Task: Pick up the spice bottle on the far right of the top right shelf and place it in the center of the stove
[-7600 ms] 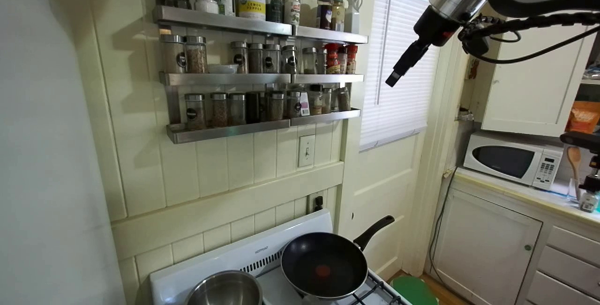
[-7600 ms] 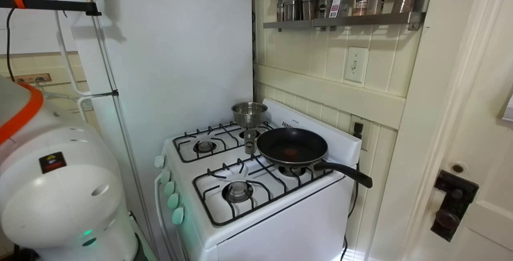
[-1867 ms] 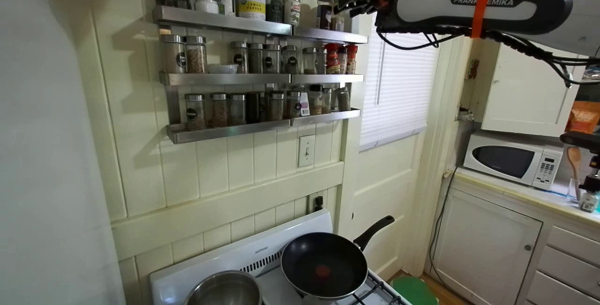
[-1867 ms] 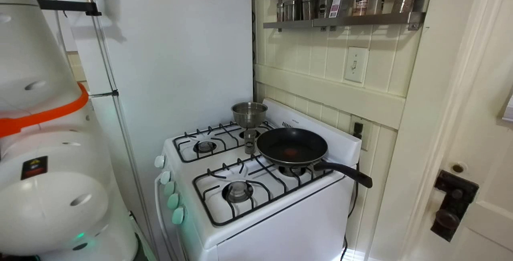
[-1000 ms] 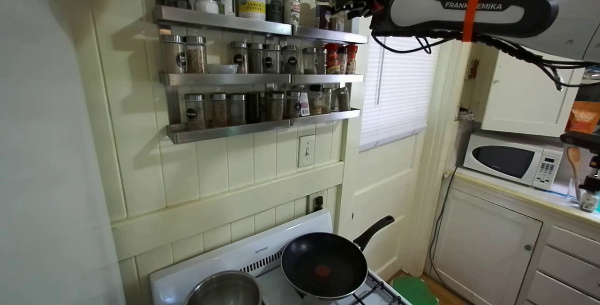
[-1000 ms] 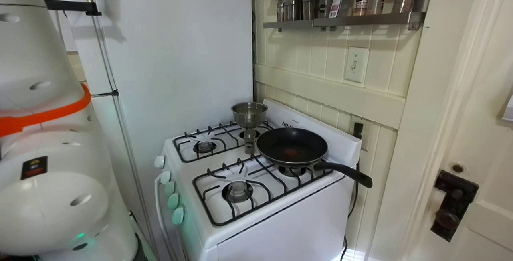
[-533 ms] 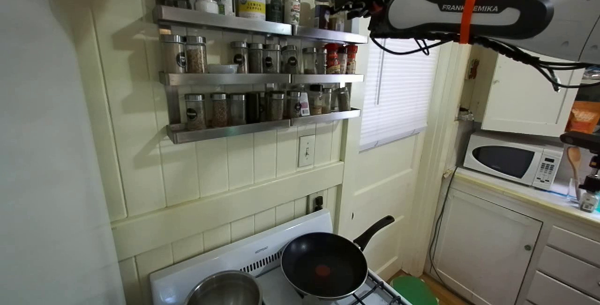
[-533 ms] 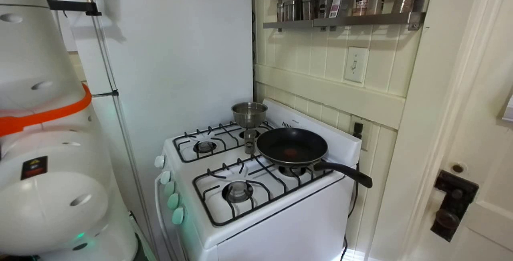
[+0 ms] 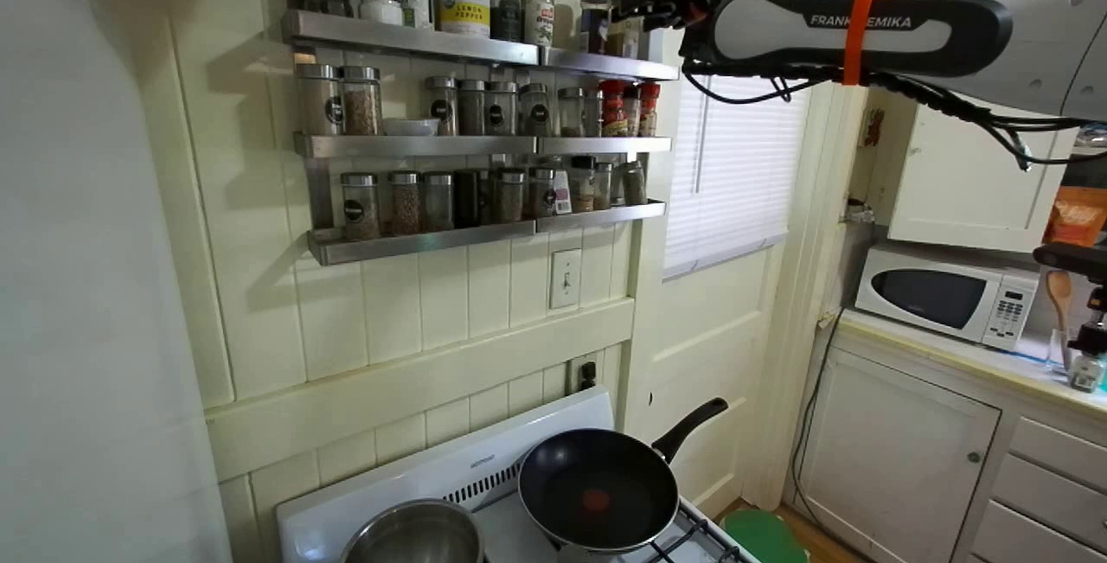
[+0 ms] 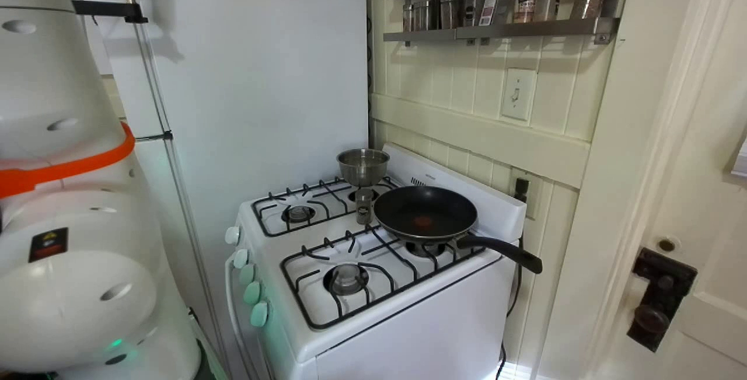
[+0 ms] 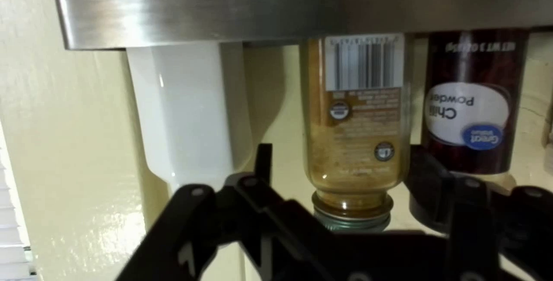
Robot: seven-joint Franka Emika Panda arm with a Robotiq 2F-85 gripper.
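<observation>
The spice bottle [image 11: 356, 134], a glass jar of yellow-brown contents with a green cap, stands on the top right shelf [image 11: 276, 11], upside down in the wrist view. My gripper [image 11: 342, 160] is open around its upper part. A gap shows between the left finger [image 11: 263, 162] and the glass. On the right, the finger reaches in between bottle and chili powder jar; whether it touches is unclear. In an exterior view the gripper [image 9: 629, 9] partly covers the spice bottle [image 9: 626, 42]. The white stove [image 10: 408, 321] stands below the shelves.
A white ceramic vessel [image 11: 190, 108] and a chili powder jar [image 11: 468, 99] flank the bottle closely. On the stove are a frying pan [image 10: 426, 213], a steel bowl [image 10: 363, 167] and a small jar [image 10: 363, 208] near the middle. Lower shelves hold several jars.
My arm has come from in front of the window to the top right shelf, then edged left. The chili powder jar has shifted slightly left in the exterior view.
</observation>
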